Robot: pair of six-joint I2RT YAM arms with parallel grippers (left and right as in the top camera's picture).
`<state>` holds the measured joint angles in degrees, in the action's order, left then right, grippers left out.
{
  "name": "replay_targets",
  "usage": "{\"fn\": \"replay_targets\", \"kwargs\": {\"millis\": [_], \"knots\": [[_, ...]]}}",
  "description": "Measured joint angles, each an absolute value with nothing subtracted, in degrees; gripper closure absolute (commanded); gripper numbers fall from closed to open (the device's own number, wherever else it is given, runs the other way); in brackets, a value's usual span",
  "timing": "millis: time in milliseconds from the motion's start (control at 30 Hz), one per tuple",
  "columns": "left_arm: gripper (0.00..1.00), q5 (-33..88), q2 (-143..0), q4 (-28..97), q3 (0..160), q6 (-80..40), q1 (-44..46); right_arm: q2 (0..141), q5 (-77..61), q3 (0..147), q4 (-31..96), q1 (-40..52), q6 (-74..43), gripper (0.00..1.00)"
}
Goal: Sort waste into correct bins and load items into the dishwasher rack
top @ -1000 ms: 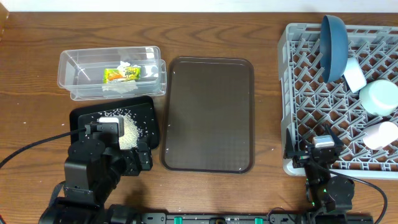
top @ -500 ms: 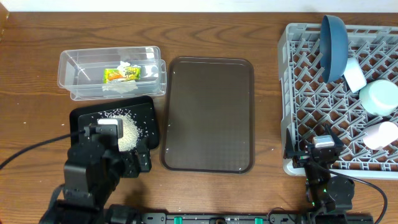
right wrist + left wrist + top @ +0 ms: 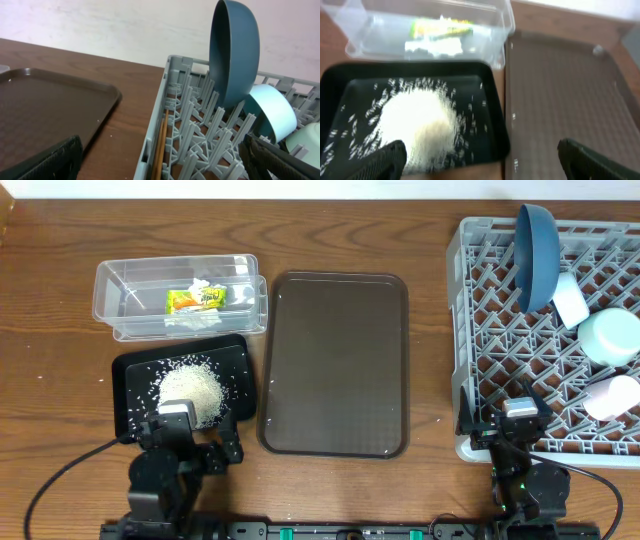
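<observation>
The clear tub (image 3: 115,290) holds the yellow-green wrapper (image 3: 195,300) and white tissue (image 3: 192,319). The black tray (image 3: 130,370) holds a pile of rice (image 3: 190,392). The grey rack (image 3: 458,310) holds the dark blue bowl (image 3: 537,255) on edge, the light blue (image 3: 570,300), mint-green (image 3: 610,335) and pink (image 3: 612,395) bowls, and the chopsticks (image 3: 161,145) along its left wall. My left gripper (image 3: 187,438) is open and empty at the black tray's near edge (image 3: 480,162). My right gripper (image 3: 505,428) is open and empty over the rack's near-left corner (image 3: 162,162).
A dark brown serving tray (image 3: 335,365) lies between the bins and the rack. A few rice grains lie on it near its left rim (image 3: 514,116). Bare wooden table (image 3: 430,330) separates the tray from the rack.
My left arm has drawn back toward the table's front edge, uncovering the rice pile on the black tray. The right arm has not moved.
</observation>
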<state>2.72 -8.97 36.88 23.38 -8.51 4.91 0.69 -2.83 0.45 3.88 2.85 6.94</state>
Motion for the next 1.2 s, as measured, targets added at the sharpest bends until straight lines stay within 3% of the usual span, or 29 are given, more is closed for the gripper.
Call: {"fn": "replay_targets", "kwargs": {"millis": [400,1200], "knots": [[0.01,2.0,-0.8,1.0,2.3,-8.3,4.2,0.7,-2.8,0.4,3.9,2.9,7.0,0.01],[0.01,1.7,-0.6,1.5,1.0,-7.2,4.2,0.7,-2.8,0.4,3.9,2.9,7.0,0.01]]}}
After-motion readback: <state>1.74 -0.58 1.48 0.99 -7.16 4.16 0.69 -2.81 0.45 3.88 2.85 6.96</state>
